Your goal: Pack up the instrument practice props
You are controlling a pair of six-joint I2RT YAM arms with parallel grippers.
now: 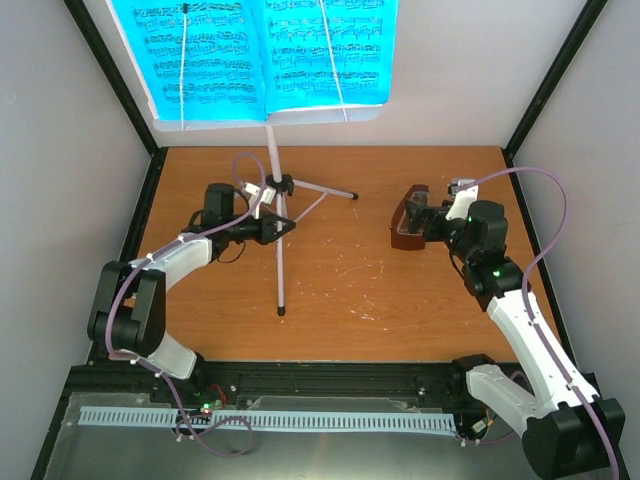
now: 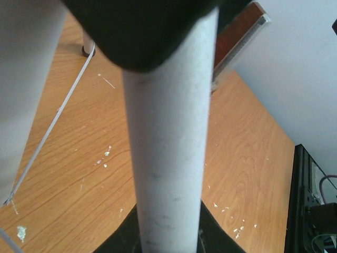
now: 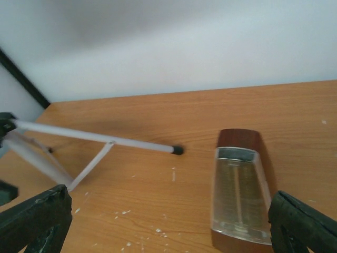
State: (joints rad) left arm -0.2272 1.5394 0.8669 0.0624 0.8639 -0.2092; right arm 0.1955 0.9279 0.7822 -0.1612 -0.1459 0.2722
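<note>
Left end effector [image 1: 279,228] clamps round stand tube [image 2: 168,158] (matte white); right end effector [image 3: 168,203] spread wide.

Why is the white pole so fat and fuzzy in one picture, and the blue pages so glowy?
Left wrist view: the stand, gripped by the left claw, is right against the lens, so it blurs. Top view: the pages catch strong light and glow. Right wrist view: the metronome looks sharp, its cover a bit shiny.

Sheet-music pages [image 1: 210,60], top beyond the overhead view's edge
</note>
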